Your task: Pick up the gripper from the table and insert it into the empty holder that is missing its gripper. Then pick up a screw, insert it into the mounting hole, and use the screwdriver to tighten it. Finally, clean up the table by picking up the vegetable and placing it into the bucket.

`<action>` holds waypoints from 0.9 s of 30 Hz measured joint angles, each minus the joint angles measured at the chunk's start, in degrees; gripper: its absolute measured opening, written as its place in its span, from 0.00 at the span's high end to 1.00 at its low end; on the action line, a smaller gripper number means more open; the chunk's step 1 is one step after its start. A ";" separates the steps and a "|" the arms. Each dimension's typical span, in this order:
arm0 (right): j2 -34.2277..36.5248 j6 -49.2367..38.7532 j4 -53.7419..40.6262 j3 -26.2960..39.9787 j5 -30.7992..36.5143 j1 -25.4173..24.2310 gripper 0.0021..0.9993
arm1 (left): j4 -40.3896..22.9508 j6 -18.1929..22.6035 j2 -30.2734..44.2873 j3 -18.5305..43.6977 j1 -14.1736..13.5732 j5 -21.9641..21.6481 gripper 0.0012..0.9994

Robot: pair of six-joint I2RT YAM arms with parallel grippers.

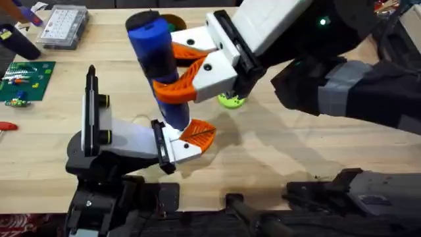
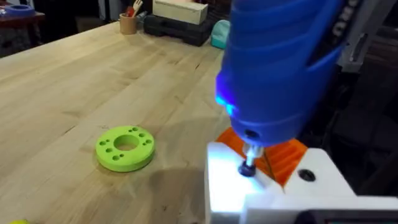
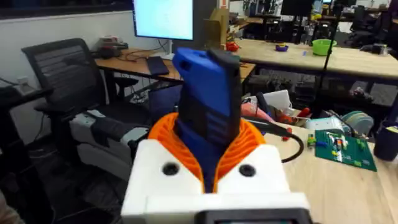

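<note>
Even, soft light falls from above on my worktop [image 1: 276,151], with only faint shadows under my arms. The screwdriver [image 2: 280,68] sits so close to my left wrist camera that it blurs, and a blue glow at its lower edge lights the white holder [image 2: 224,186] with glare. Behind, a monitor [image 3: 163,18] blows out white

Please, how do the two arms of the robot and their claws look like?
Both arms are black with grey segments. The right claw has a white blocky body, small black dots and orange ribbed fingers. A green light glows on the right arm.
</note>
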 joint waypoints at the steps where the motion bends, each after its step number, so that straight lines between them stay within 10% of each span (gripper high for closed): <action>1: 0.02 0.02 0.13 0.00 0.00 0.09 0.95 | 0.02 0.00 0.00 0.00 0.00 0.00 0.98; 27: 0.02 0.11 0.05 0.00 -0.37 0.22 0.95 | 0.00 -0.02 0.00 0.00 0.00 0.02 0.98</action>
